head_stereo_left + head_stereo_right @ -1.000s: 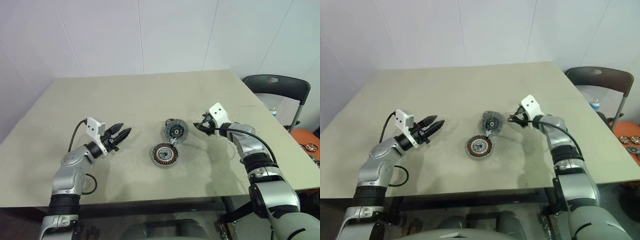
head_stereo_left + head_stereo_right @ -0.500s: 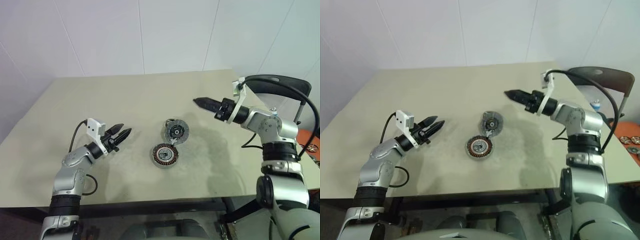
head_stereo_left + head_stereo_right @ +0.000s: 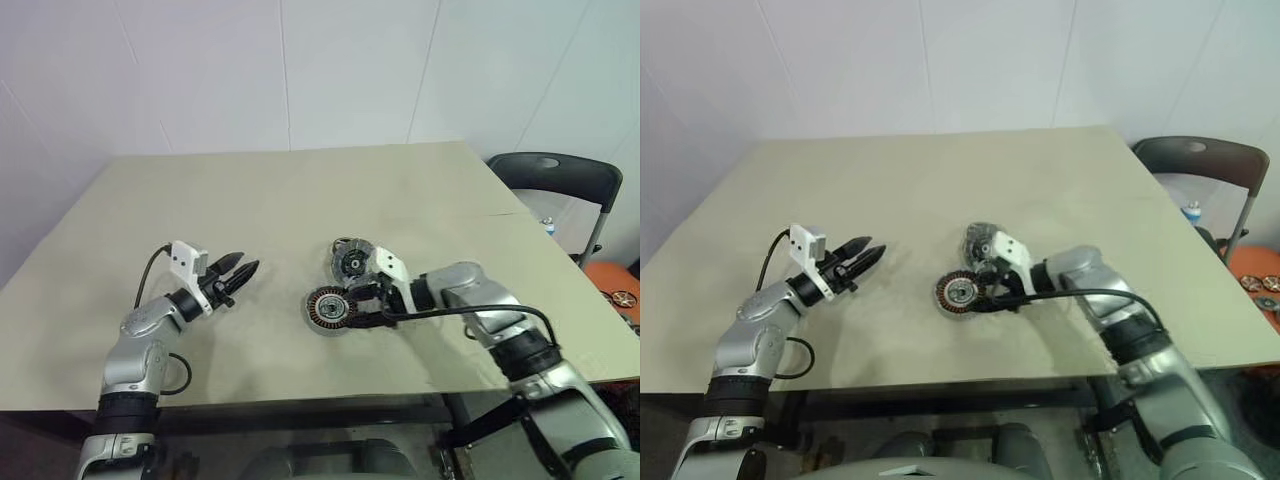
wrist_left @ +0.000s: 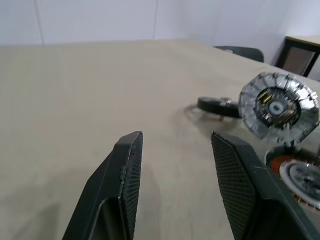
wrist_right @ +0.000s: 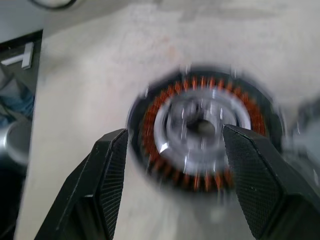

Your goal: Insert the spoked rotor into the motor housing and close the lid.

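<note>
Table [image 3: 250,190], beige and bare apart from the parts, carries two round motor pieces, and we count two grippers and one chair [image 3: 555,180] past its far right corner. The motor housing [image 3: 327,309] lies flat near the middle of the table: a shallow dark-rimmed ring of copper-coloured windings around a pale centre. The spoked rotor [image 3: 352,262] stands tilted just behind it, a silver disc with a black hub and dark gaps between its spokes; in the left wrist view the rotor [image 4: 278,106] leans above the housing [image 4: 297,175], which the frame edge cuts off, and a small dark flat part [image 4: 218,106] lies beside it, though we cannot tell what that is or whether rotor and housing touch. The right gripper [image 3: 350,312] reaches in from the right, low over the housing; in its wrist view its two black fingers [image 5: 111,170] stand apart on either side of the blurred housing [image 5: 200,132], gripping nothing that we can see, and contact cannot be judged. The left gripper [image 3: 238,272] hovers well to the left of both parts, its fingers [image 4: 127,167] parted halfway and empty. The right edge of the rotor is partly hidden behind the right gripper's white mount [image 3: 390,268].
</note>
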You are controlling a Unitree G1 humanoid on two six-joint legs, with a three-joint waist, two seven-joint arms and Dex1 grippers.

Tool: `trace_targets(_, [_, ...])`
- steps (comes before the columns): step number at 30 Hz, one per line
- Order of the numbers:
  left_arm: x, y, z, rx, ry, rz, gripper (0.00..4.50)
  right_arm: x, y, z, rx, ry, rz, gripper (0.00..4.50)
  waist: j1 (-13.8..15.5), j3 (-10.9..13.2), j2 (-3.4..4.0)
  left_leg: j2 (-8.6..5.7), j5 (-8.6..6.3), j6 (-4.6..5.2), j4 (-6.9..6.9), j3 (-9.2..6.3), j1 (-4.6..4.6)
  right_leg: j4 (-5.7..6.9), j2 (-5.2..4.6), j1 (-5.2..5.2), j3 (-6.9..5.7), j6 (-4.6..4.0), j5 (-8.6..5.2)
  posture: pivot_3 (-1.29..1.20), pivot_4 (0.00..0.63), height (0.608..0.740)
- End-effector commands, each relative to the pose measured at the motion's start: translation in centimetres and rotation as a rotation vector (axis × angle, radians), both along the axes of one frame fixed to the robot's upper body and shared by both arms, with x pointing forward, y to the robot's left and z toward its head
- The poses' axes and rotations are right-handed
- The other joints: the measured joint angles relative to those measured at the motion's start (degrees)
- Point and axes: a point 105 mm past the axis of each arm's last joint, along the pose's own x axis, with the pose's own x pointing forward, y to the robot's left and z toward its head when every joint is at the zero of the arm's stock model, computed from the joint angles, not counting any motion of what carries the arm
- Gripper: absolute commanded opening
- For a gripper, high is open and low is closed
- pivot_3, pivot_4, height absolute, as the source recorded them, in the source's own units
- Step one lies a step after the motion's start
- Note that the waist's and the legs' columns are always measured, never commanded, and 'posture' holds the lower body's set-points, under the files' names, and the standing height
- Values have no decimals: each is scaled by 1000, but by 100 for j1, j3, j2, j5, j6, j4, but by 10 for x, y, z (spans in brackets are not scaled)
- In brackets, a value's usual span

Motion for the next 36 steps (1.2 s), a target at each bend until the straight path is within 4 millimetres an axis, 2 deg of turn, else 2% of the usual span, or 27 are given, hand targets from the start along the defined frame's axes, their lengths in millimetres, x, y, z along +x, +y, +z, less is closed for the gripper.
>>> trace_targets(1, [1, 6, 14, 12, -58, 15, 2318, 6, 10, 23, 60, -30, 24, 3138, 35, 0, 0, -2, 0, 0, 0, 1, -5, -1, -1, -5, 1, 0, 0, 0, 0, 740])
trace_targets(3, [0, 8, 13, 13, -55, 22, 2318, 4, 15, 31, 98, -4, 41, 3138, 49, 0, -1, -6, 0, 0, 0, -1, -11, -1, -4, -11, 1, -1, 1, 0, 0, 740])
trace_targets(7, [-1, 8, 10, 17, -49, 23, 2318, 5, 26, 38, 84, -65, 85, 3138, 32, 0, -1, -7, -1, 1, -2, 0, -8, -1, -4, -9, 1, -1, 0, 0, 0, 740])
trace_targets(11, [0, 5, 10, 11, -50, 22, 2318, 13, 44, 55, 132, -114, 95, 3138, 8, 0, 0, -2, -1, 0, -6, 1, -6, 2, -1, -11, 1, -1, 0, 0, 0, 740])
trace_targets(13, [0, 4, 10, 10, -50, 22, 2318, 13, 49, 62, 164, -84, 103, 3138, 19, 0, 0, -2, 0, 0, -7, 1, -6, 5, 0, -14, 1, -1, 0, 0, 0, 740])
trace_targets(14, [1, 4, 10, 10, -50, 22, 2344, 12, 51, 63, 177, -63, 112, 2750, 20, 0, 0, -2, 0, -1, -7, 0, -6, 5, 0, -14, 1, -1, 1, 0, 0, 740])
trace_targets(16, [0, 4, 10, 10, -49, 23, 2344, 7, 52, 62, 170, -38, 148, 2272, 39, 0, -1, -4, 0, -1, -6, 0, -7, 3, -1, -13, 0, -1, 1, 0, 0, 740])
trace_targets(22, [-2, 7, 9, 14, -46, 31, 2344, -10, 57, 55, 157, 53, 236, 187, 16, -1, -1, -11, -1, 2, -7, 0, -9, 0, -6, -14, 1, -1, 1, 0, 0, 740])
trace_targets(23, [-3, 7, 9, 15, -45, 33, 2344, -11, 58, 53, 149, 65, 235, 10, 13, -1, -1, -9, -1, 2, -8, 0, -9, 0, -5, -16, 1, -1, 1, 0, 0, 740])
trace_targets(29, [-6, 8, 5, 14, -37, 42, 2344, -1, 60, 19, 22, 0, 189, 10, 21, -1, -1, -5, 0, 0, -9, 1, -9, 6, -2, -19, 1, -1, 0, 0, 0, 740])
trace_targets(36, [-5, 7, 4, 14, -35, 45, 2344, 1, 60, 4, -5, -22, 163, 10, 22, -1, -1, -7, 1, -2, -9, 1, -10, 5, -3, -20, 1, -1, 1, 0, 0, 740])
